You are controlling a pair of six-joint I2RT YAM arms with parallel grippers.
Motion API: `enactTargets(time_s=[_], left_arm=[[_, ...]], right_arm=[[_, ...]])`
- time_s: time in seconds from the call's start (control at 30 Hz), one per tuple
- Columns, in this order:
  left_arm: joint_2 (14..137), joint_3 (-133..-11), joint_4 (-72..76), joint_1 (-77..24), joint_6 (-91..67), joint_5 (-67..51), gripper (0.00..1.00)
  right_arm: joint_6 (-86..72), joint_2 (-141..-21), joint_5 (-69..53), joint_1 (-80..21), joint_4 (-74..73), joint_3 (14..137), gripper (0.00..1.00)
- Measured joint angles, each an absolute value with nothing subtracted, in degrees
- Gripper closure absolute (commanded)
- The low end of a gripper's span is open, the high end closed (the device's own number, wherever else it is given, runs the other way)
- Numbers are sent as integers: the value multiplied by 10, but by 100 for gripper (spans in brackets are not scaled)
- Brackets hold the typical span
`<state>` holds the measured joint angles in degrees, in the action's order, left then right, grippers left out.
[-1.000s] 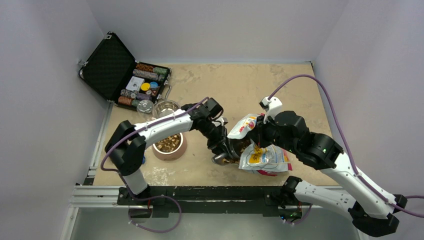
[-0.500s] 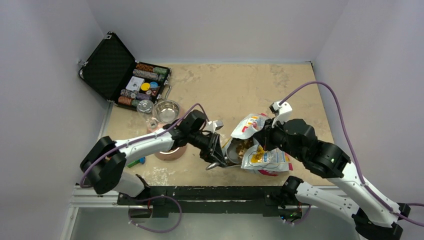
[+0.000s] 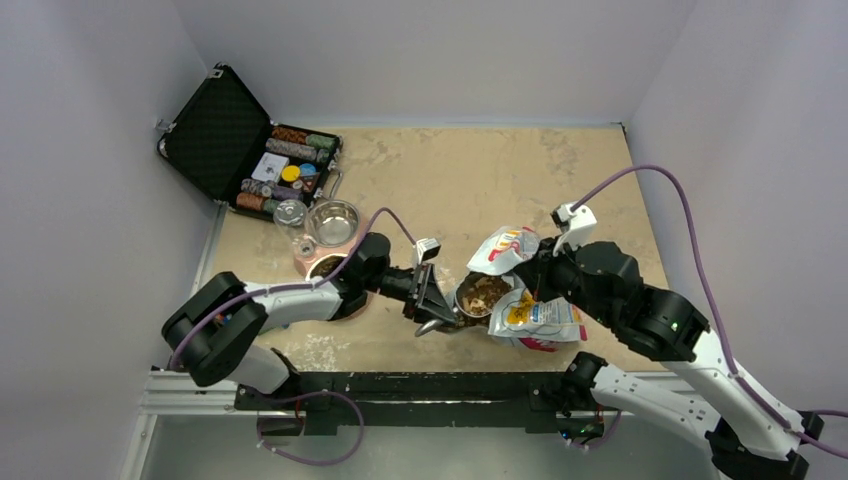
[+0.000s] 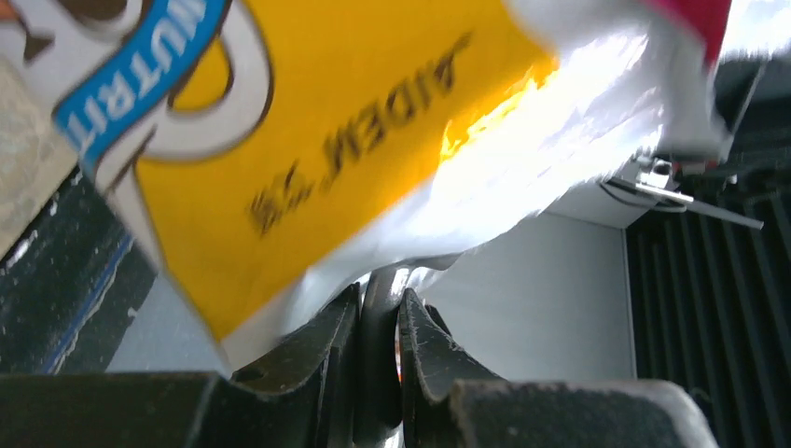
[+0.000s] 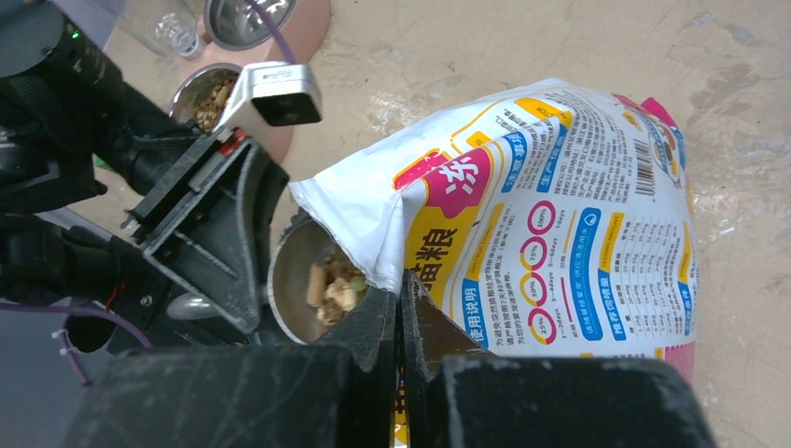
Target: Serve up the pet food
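The pet food (image 3: 484,292) I'm after sits as a heap of brown kibble in a round metal scoop (image 3: 470,300), right at the open mouth of the bag (image 3: 535,315). More of it lies in a bowl (image 3: 322,267) well to the bag's left. The left fingers (image 3: 432,308) are clamped narrow on the scoop's handle, on the bag's left side. The right fingers (image 5: 399,322) are pressed shut on the torn edge of the bag's mouth.

A second ago the left arm's elbow stood high and its upper link left the bowl's kibble in view. Now the arm lies low and stretched towards the bag, and only some of the bowl's kibble shows beside it. The scoop has come further out of the bag's mouth and shows a fuller face of kibble. The right wrist has shifted slightly to the right; the bag itself has hardly moved.

The bag lies close to the near edge of the desk (image 3: 450,170). Beyond the bag towards the back wall I have a wide stretch of bare desk, and a narrower strip to the bag's right. To its left stand the bowl, a steel bowl (image 3: 335,220) and a glass jar (image 3: 290,213). Farthest from the bag, at the far-left corner, is the open black case (image 3: 215,135).
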<state>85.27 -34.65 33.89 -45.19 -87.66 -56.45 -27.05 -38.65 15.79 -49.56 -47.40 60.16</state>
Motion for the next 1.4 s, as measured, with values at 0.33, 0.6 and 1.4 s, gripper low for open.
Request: enactTargets(time_s=[0.33, 0.6, 1.4], left_arm=[[715, -314, 218, -445, -811, -594, 100], [571, -313, 31, -441, -737, -596, 100], [471, -437, -126, -340, -785, -548, 100]], right_arm=[[-279, -367, 192, -496, -498, 608, 100], [-281, -372, 201, -496, -510, 618, 100], [-289, -371, 201, -496, -518, 621, 100]])
